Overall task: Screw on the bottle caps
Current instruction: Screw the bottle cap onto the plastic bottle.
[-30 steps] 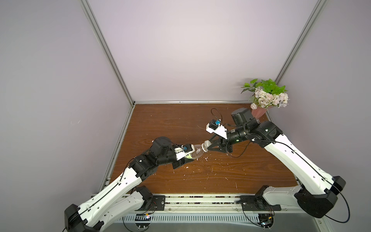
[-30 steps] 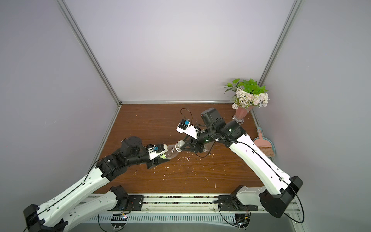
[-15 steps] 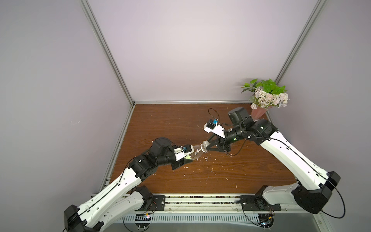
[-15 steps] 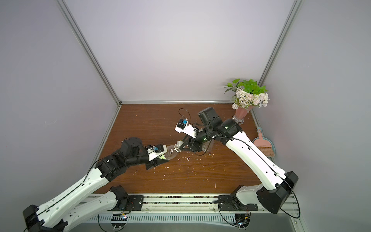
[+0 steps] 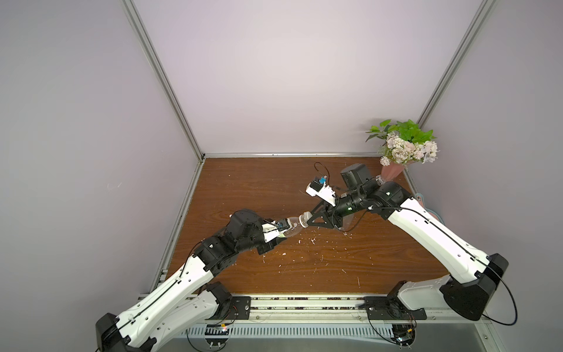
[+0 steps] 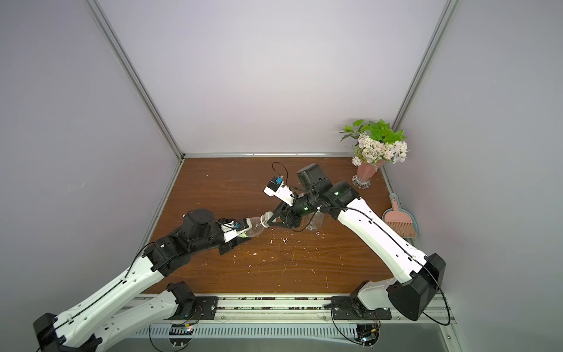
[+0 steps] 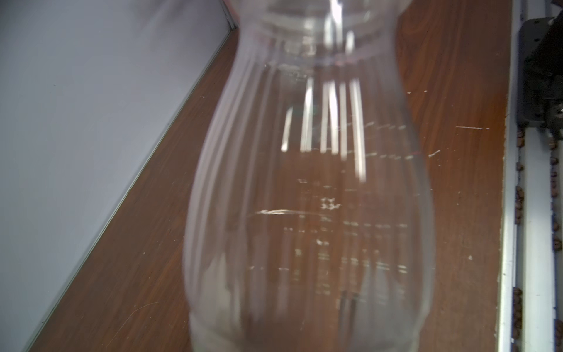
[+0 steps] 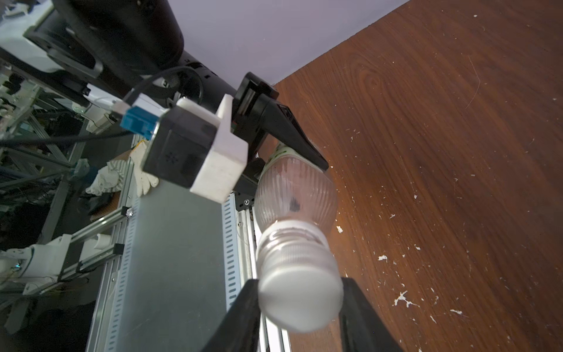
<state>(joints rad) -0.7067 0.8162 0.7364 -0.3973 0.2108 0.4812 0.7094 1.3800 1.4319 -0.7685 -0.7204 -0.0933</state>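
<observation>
1. Left jaws have tightened, clenched on the bottle (image 5: 292,229), held tilted above the desk (image 5: 304,268).
2. Right jaws grasp the cap (image 8: 300,292), seated on its neck.
3. Judgement: firmer hold suits twisting; threading looks unfinished.

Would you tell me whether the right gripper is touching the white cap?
Touching: the right wrist view shows the right gripper pinching the cap between both fingers, on the bottle.
</observation>
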